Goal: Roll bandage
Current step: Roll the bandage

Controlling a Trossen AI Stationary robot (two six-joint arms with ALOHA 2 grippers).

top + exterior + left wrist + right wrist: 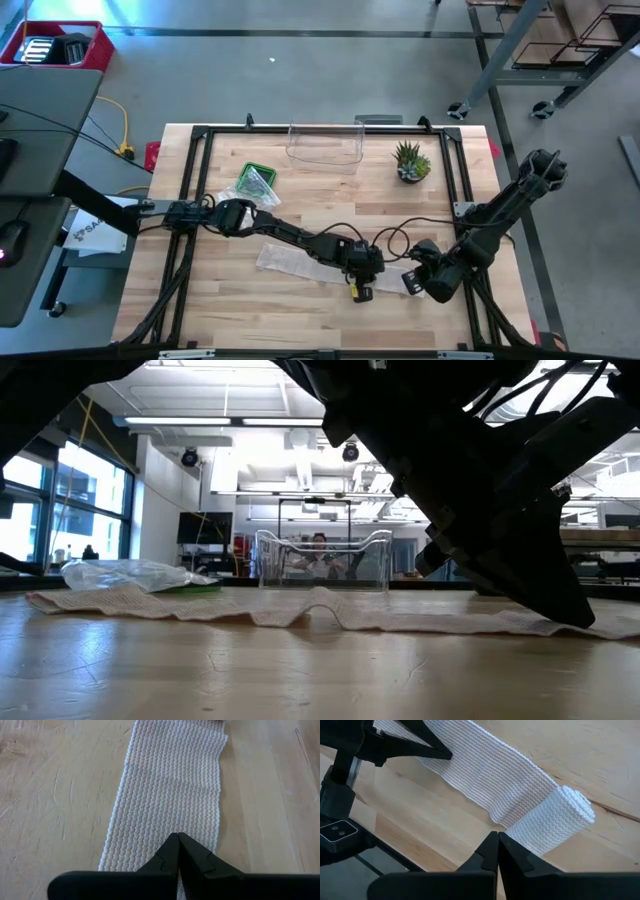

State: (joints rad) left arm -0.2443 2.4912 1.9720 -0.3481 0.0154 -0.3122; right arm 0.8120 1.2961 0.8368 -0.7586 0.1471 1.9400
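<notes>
A white woven bandage [295, 262] lies flat along the wooden table. One end is wound into a small roll [560, 820], and the roll rests on the table. My left gripper [177, 840] is shut with its tips down on the flat strip, a short way from the roll. In the right wrist view the left fingers [437, 751] show on that strip. My right gripper [497, 837] is shut and stands right by the roll, above the strip's edge. In the low view the bandage [300, 610] ripples slightly. My left gripper presses its shut fingertips onto the middle of the flat strip [172, 827], slanting down from the table's left side and pointing along the bandage toward the roll. The strip lies flat on the table under them. My right gripper stands at the roll's near side [530, 842]; I cannot tell whether it touches it.
A clear plastic bin [325, 145] stands at the far edge with a small potted plant [411, 162] to its right. A green packet in clear wrap [255, 183] lies far left. Black frame rails [195, 190] border the table.
</notes>
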